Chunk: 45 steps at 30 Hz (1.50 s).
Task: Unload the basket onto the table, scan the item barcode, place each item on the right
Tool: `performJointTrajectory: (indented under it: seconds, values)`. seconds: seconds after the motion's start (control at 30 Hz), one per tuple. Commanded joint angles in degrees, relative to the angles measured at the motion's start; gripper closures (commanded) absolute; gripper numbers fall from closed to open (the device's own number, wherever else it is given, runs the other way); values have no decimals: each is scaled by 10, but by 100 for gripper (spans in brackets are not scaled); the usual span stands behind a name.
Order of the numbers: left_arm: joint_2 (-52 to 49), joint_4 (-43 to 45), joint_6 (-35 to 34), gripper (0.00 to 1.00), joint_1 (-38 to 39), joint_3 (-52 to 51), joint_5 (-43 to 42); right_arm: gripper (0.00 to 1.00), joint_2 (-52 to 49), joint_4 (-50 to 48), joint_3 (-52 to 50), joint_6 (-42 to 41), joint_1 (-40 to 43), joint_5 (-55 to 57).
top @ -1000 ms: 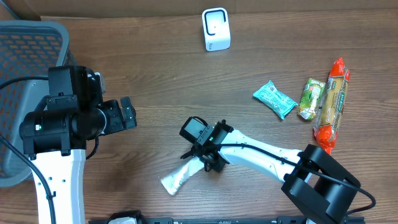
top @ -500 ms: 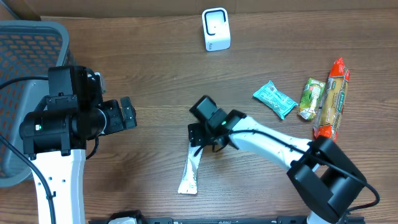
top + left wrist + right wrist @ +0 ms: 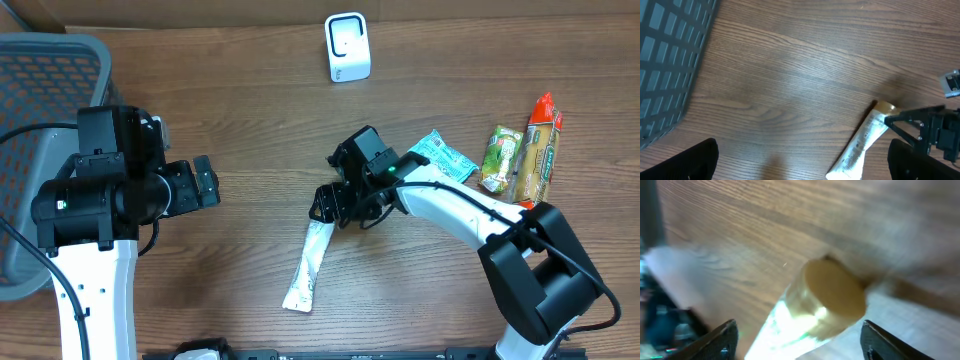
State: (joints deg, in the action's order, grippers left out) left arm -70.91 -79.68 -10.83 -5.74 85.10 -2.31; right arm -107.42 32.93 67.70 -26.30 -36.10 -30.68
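Overhead view of a wooden table (image 3: 250,100). A white squeeze tube (image 3: 310,262) lies flat just toward six o'clock from the centre, its tan cap (image 3: 835,292) pointing to about one o'clock and its crimped end to seven. The right gripper (image 3: 332,212) sits at the cap end with its jaws spread; the wrist view shows a finger on either side of the cap with a gap on each side, so it grips nothing. The left gripper (image 3: 205,180) hangs at nine o'clock, jaws fully apart and empty. The white scanner (image 3: 347,47) stands at the twelve o'clock edge, well apart from the tube.

The likely trouble is the cap: round and smooth, it could slip or twist out of a pinch, leaving the tube swinging. A low finger could also nudge the tube and roll it. The barcode's position cannot be made out (the print is too blurred), so it may end up facing away from the scanner.
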Motion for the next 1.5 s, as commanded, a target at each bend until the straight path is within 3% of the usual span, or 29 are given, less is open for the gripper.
performJointTrajectory:
  seconds: [0.0, 0.17, 0.37, 0.57, 0.83, 1.0, 1.03, 1.13, 1.2, 1.23, 1.27, 1.37, 1.47]
  values:
    - [0, 2, -10, 0, -2, 5, -2, 19, 0, 16, 9, -116, -1, -39]
    - [0, 2, -10, 0, -2, 5, -2, 19, 0, 75, 9, -174, -25, 75]
    - [0, 2, -10, 0, -2, 5, -2, 19, 0, 36, 9, -145, -78, 114]
    - [0, 2, -10, 0, -2, 5, -2, 25, 0, 33, 8, -182, -111, 154]
    - [0, 2, -10, 0, -2, 5, -2, 57, -1, 31, 8, -176, -113, 173]
    - [0, 2, -10, 0, -2, 5, -2, 91, -1, 7, 8, -87, -110, 168]
    - [0, 2, -10, 1, -2, 5, -2, 93, -1, 0, 8, -61, -106, 162]
    - [0, 2, -10, 1, -2, 5, -2, 93, 0, -12, 14, 37, -81, 114]
    - [0, 2, -10, 0, -2, 5, -2, 75, 0, 1, 28, 84, -53, 95]
    - [0, 2, -10, 0, -2, 5, -2, 72, 0, 12, 36, 89, -42, 95]
    - [0, 2, -10, 0, -2, 5, -2, 61, 0, 41, 57, 105, -20, 92]
    - [0, 2, -10, 0, -2, 5, -2, 47, 0, 90, 93, 142, 7, 88]
    - [0, 2, -10, 0, -2, 5, -2, 43, 0, 138, 129, 149, 38, 134]
